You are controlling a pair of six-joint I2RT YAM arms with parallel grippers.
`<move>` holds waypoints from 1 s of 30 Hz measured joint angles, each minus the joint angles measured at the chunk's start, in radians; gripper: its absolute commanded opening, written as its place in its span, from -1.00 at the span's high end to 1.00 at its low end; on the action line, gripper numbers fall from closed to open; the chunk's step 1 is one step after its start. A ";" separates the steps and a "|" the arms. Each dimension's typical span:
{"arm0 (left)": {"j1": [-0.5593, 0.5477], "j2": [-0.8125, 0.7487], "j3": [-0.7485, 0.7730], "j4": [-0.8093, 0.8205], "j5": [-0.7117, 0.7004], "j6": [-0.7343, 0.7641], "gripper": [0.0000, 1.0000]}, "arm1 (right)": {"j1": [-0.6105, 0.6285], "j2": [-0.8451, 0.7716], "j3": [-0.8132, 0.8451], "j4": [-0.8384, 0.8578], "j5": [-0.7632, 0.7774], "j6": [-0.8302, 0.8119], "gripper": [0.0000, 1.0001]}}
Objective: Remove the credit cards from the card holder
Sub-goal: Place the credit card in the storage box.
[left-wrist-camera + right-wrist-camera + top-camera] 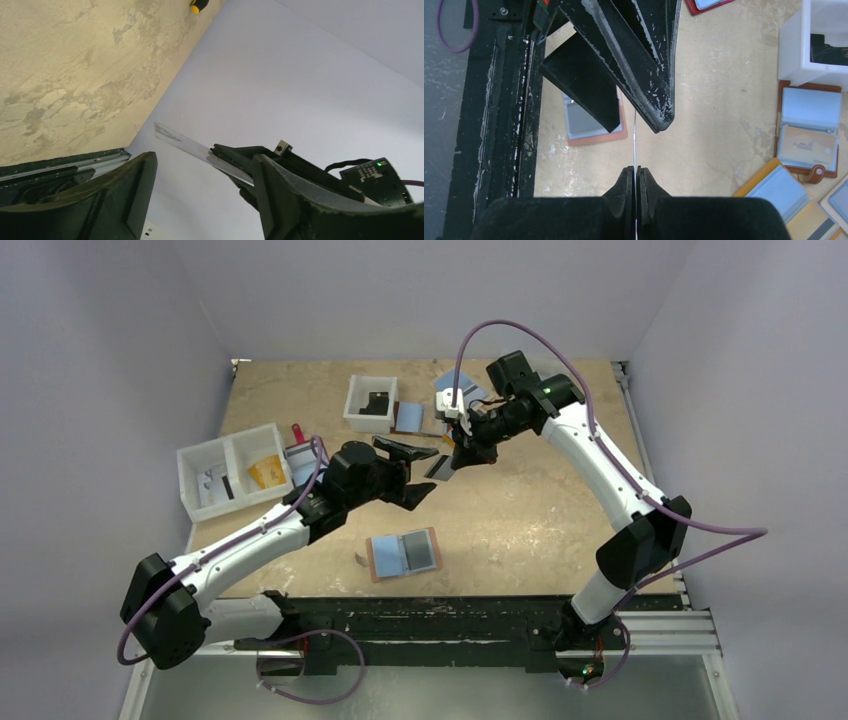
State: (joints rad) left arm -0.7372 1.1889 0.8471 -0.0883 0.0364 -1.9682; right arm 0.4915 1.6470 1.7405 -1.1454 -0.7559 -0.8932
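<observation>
The tan-brown card holder (373, 560) lies open near the table's front edge, with a light blue card (386, 556) and a dark grey card (421, 551) showing in its halves. My right gripper (635, 172) is shut on a thin card (635, 135), seen edge-on, held above the table's middle (440, 468). My left gripper (200, 200) is open, one finger on either side of that card (190, 145); neither visibly touches it. In the right wrist view the holder (599, 139) is partly hidden behind a left finger (584, 80).
A white two-part bin (232, 472) stands at the left and a small white box (370, 403) at the back. A brown wallet with a strap tab (809, 130) and orange wallets (784, 195) lie near the box. Walls close in on both sides.
</observation>
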 measured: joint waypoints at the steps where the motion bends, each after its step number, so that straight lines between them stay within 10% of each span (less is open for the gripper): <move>1: -0.003 0.001 0.000 0.002 -0.005 -0.006 -0.27 | 0.002 0.000 -0.004 0.002 -0.001 -0.001 1.00; 12: -0.011 0.036 0.000 0.024 -0.017 -0.039 0.97 | 0.039 -0.001 -0.052 0.018 0.043 -0.019 0.93; 21: -0.011 0.034 -0.012 0.050 -0.022 -0.014 1.00 | 0.050 -0.026 -0.065 0.004 0.040 -0.060 -0.36; 30: 0.067 -0.134 -0.085 -0.069 -0.048 0.341 1.00 | 0.011 -0.056 -0.111 -0.011 -0.082 -0.050 -0.53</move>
State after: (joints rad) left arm -0.6704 1.0554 0.7624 -0.1574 -0.0120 -1.6272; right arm 0.5026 1.5909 1.6291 -1.1568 -0.8375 -0.9436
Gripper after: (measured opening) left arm 0.032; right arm 0.762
